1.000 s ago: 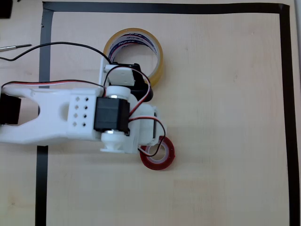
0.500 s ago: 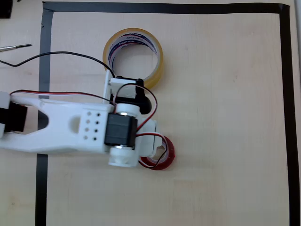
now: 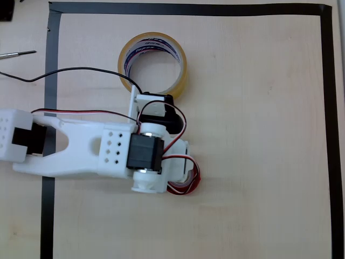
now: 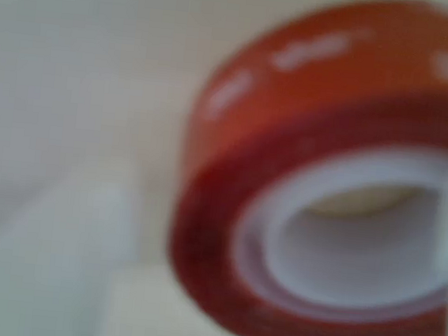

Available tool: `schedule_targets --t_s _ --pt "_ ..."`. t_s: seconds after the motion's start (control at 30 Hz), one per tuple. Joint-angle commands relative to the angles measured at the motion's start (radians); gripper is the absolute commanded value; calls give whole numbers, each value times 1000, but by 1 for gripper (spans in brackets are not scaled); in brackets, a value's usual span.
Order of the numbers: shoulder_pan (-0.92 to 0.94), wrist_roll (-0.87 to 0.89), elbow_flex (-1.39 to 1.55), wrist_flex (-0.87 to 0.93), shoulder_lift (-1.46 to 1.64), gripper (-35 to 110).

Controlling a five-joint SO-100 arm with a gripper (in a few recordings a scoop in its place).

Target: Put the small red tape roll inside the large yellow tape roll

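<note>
The small red tape roll [image 3: 188,184] lies flat on the table, mostly covered by my white arm [image 3: 102,154] in the overhead view. The wrist view shows the same red roll [image 4: 232,169] very close and blurred, white core facing up. My gripper [image 4: 255,258] is down around it: one white finger [image 4: 48,262] sits left of the roll with a small gap, the other shows at the right edge over the ring. The jaws stand apart, open. The large yellow tape roll [image 3: 182,70] stands on the table behind the arm, its hole facing up.
A black tape border [image 3: 188,9] frames the wooden table [image 3: 259,135]. Red and black wires [image 3: 81,70] loop from the arm toward the yellow roll. A thin metal tool [image 3: 16,54] lies at the left edge, outside the border.
The arm has slid right and toward the picture's bottom, covering more of the red roll, which has stayed about where it was.
</note>
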Motion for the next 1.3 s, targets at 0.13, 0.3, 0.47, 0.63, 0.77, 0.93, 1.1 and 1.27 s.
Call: schedule_targets --t_s 0.13,0.3,0.47,0.63,0.77,0.93,1.1,1.27 --pt "40 -3 29 17 25 20" --pt "18 0 110 17 130 20" --pt "26 2 146 17 195 20" --pt "63 -2 143 17 245 20" --pt "86 -5 140 17 235 20" --pt "97 -6 133 17 187 20" --pt "69 -2 87 17 114 20" --pt "57 -2 26 17 38 20"
